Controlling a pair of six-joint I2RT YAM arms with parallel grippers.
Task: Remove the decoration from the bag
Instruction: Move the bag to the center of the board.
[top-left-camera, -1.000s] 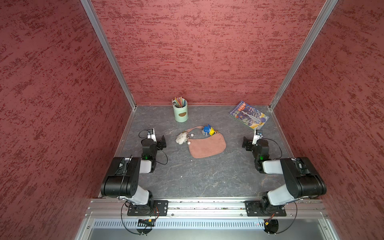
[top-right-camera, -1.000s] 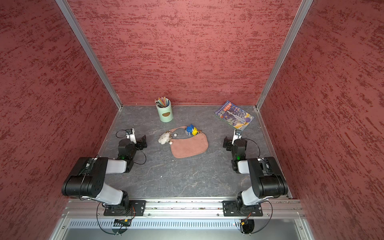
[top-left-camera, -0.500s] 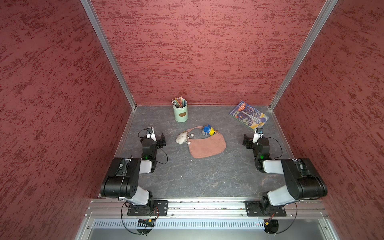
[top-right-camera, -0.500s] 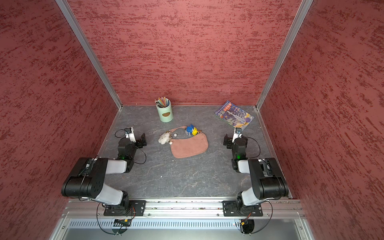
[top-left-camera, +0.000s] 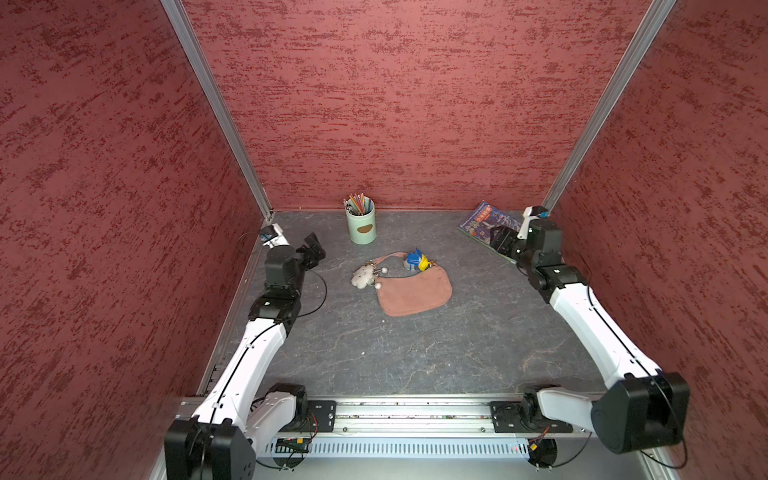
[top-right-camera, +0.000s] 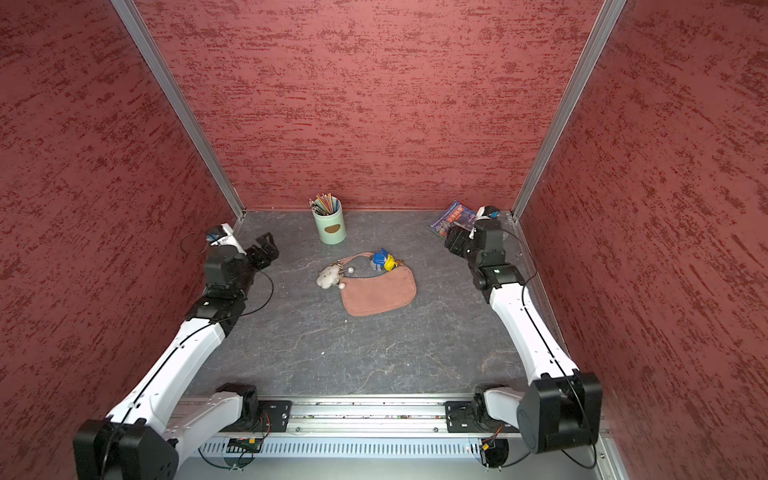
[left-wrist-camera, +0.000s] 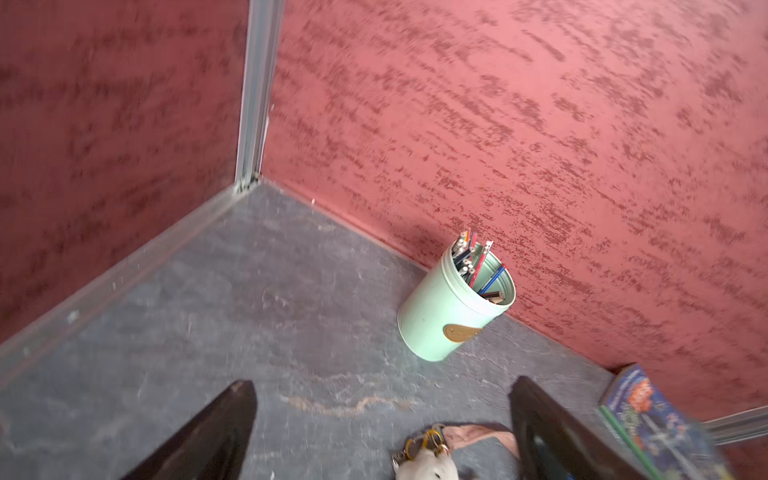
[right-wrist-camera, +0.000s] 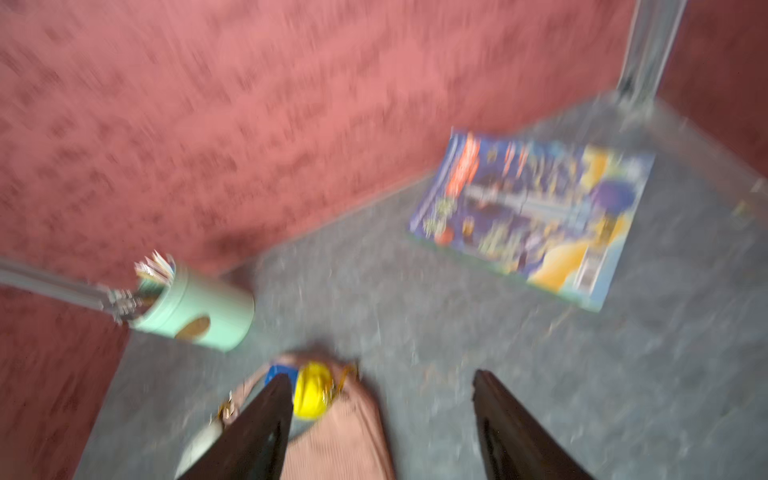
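The pink shoulder bag (top-left-camera: 415, 293) lies mid-table, and the white cloud charm (top-left-camera: 362, 277) rests touching its far left corner, apparently chained on, so the removal is all left to do. Farther out, the left gripper (top-left-camera: 313, 249) and right gripper (top-left-camera: 498, 241) hover well apart from both, jaws spread and empty, short of the pencil cup (top-left-camera: 361, 227)

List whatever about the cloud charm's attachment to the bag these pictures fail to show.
- Clasp of the decoration: too small in both top views.
- Decoration's face and legs, left wrist view: cut off by the bottom edge; only its top and gold ring show.
- Where its chain meets the bag: right wrist view is motion-blurred.
- Book cover: partly behind the right arm in both top views, blurred in right wrist view.
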